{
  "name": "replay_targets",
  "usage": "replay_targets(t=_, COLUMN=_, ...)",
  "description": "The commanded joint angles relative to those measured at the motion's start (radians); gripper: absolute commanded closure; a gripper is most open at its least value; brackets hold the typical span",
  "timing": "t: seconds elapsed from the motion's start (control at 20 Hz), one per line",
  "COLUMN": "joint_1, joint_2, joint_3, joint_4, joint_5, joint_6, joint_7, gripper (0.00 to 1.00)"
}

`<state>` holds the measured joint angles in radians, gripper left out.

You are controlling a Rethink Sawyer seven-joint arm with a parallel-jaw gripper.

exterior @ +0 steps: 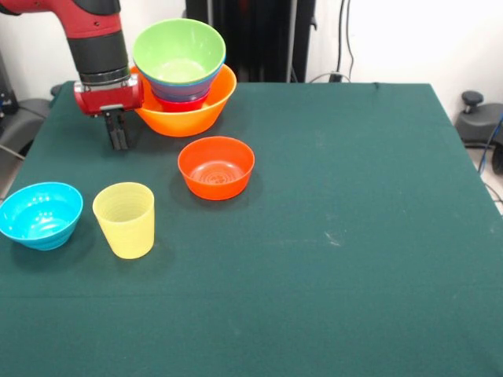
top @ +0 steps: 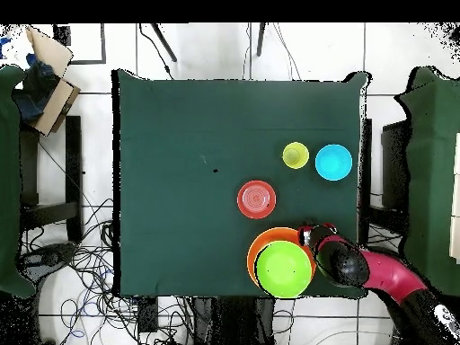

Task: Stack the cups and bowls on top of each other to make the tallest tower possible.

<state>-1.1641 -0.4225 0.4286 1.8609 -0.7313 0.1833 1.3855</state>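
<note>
Green cloth covers the counter [exterior: 354, 236]; cables and dark stands are seen behind it against a white wall.

Tower [exterior: 185, 86]: located at about 11 o'clock on the counter in the front view. Lowest piece is the large light-orange bowl [exterior: 189, 116]; nested in it are a red piece, a blue piece, and the lime green bowl [exterior: 179, 51] on top. The pile appears seated straight.

Loose pieces, all upright and not touching one another: red-orange bowl [exterior: 216, 167] near counter centre, just toward 6 o'clock from the tower; yellow cup [exterior: 124, 219] at about 8 o'clock; cyan bowl [exterior: 40, 214] beside it toward 9 o'clock.

Hand [exterior: 118, 137]: hangs just beside the tower on its 9 o'clock side, low over the cloth. The fingers are seen pressed close together with nothing between them.

Handling judgement: all pieces are judged to be thin, light, stiff plastic with glossy, slippery walls. A rim pinch, one finger inside and one outside, is expected to hold better than a grasp across a full bowl. The cup is narrow and tapered, so a grasp across its upper wall or on its rim should be possible; it is likely to tip if nudged. Light pieces may slide on the cloth when touched. The cup is best reserved for the top.
</note>
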Motion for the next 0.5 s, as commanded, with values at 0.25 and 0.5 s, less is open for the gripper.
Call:
replay_targets(t=0.25, joint_1=0.052, joint_2=-0.006, joint_3=0.003, joint_4=-0.054, joint_5=-0.058, joint_6=-0.016, joint_7=0.041, gripper=1.0)
replay_targets(t=0.5, joint_1=0.057, joint_2=-0.018, joint_3=-0.001, joint_4=-0.046, joint_5=-0.057, joint_6=-0.015, joint_7=0.045, gripper=1.0)
